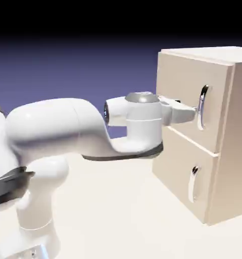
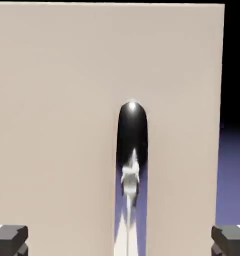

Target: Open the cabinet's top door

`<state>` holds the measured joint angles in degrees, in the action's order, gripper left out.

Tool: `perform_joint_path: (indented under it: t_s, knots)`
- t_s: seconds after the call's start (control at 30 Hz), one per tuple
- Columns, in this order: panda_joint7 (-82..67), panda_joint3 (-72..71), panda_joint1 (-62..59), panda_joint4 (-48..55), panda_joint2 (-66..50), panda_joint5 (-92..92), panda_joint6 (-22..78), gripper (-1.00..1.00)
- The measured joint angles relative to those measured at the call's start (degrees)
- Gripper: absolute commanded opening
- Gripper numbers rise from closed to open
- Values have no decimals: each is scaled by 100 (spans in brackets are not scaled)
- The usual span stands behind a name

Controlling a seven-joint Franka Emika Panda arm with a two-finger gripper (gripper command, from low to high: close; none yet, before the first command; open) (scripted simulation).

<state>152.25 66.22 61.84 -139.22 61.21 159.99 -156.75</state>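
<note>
The larger, near-square beige top door sits shut and flush in the upper front of the boxy matte beige cabinet, which stands on the pale counter at the exterior view's right, and its long curved silver bar handle runs upright near the door's right-hand vertical edge, above the shorter lower door with its smaller handle. In the hand view the handle stands in the open gap between the two grey fingers, which are spread as wide as they go and hold nothing, with bare door panel to one side and the door's edge and the blue-violet backdrop to the other. The white arm reaches level from the exterior view's lower left, its hand pointing straight at the door with the tips just at the handle; contact cannot be told.
</note>
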Motion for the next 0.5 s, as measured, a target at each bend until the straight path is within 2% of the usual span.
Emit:
perform_joint_path:
  t_s: [0.1,0.23,0.27,0.4,0.5]
  knots:
    - [230,138,128,46,60,335,36,100]
    - [253,591,958,718,-134,431,110,100]
    - [257,685,1129,856,-174,451,126,-100]
    - [311,413,747,454,-261,292,452,-100]
    - [1046,167,390,361,-782,481,435,-100]
